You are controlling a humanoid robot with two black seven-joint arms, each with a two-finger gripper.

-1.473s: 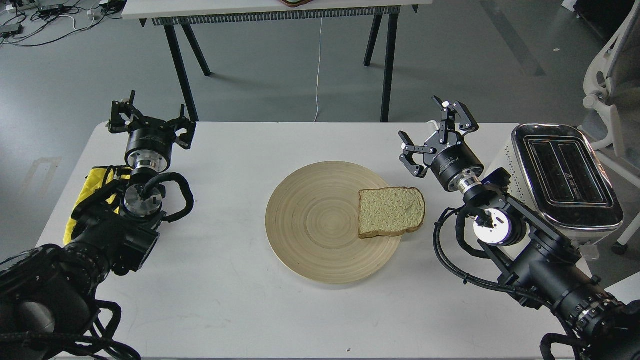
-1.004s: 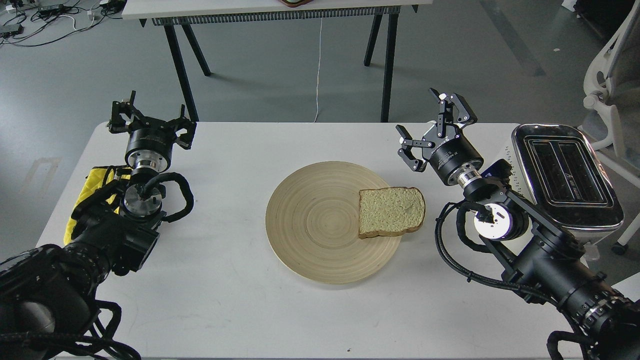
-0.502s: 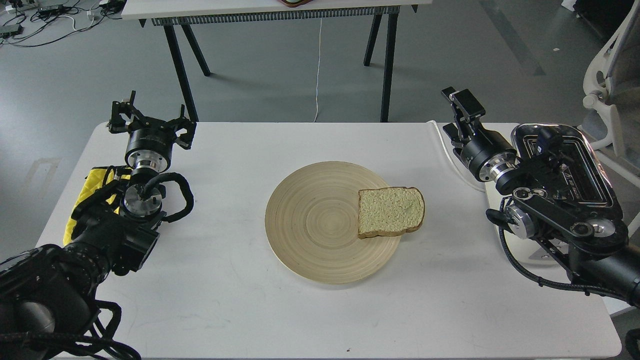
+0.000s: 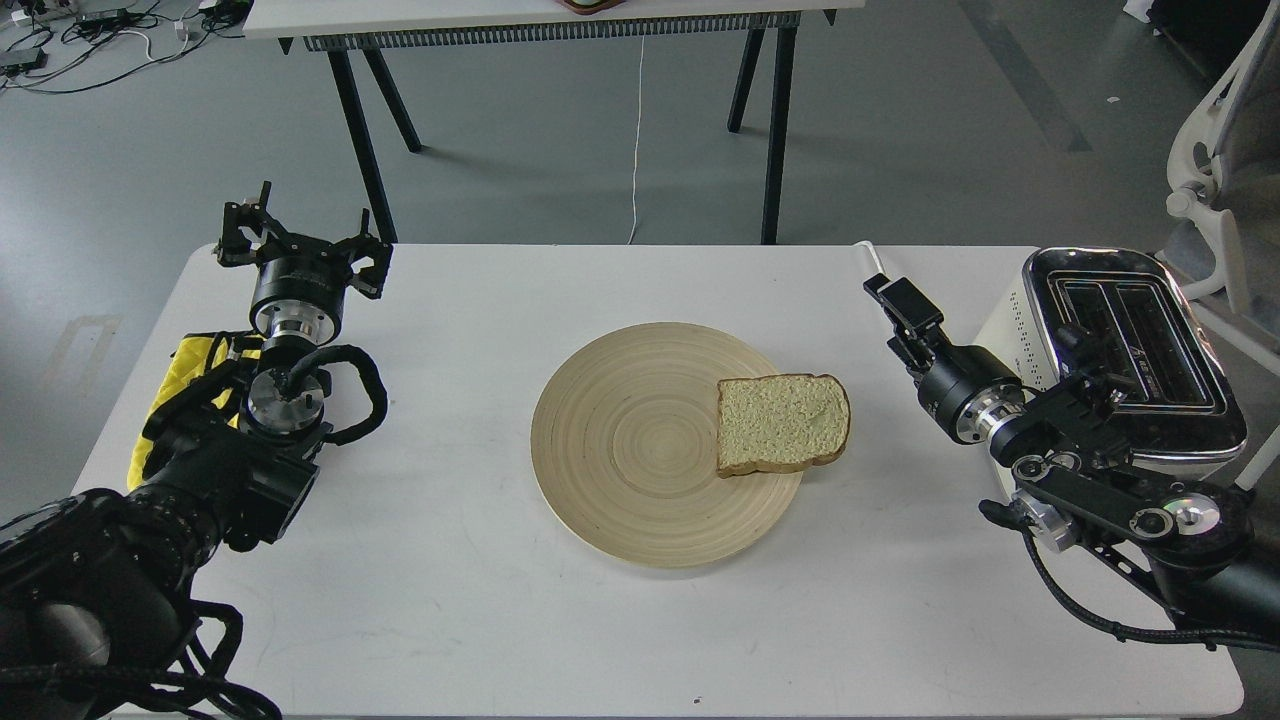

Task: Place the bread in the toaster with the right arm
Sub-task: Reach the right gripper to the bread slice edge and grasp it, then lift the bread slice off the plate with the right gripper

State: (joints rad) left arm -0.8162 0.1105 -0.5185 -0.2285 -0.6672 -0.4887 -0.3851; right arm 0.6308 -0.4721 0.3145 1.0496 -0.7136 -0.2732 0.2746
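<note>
The bread [image 4: 783, 423] lies flat on the right side of a round wooden plate [image 4: 610, 450], its right edge hanging over the rim. The toaster [image 4: 1135, 350] stands at the table's right edge, both black slots empty. My right gripper [image 4: 900, 308] is above the table, between the bread and the toaster, to the upper right of the slice and apart from it. It is turned side-on, so its fingers overlap. It holds nothing. My left gripper [image 4: 300, 238] is open and empty at the far left of the table.
A yellow cloth [image 4: 188, 372] lies under my left arm. The toaster's white cord [image 4: 872, 258] runs along the table's back edge near the right gripper. A white chair [image 4: 1215, 160] stands beyond the toaster. A second table [image 4: 520, 18] stands behind.
</note>
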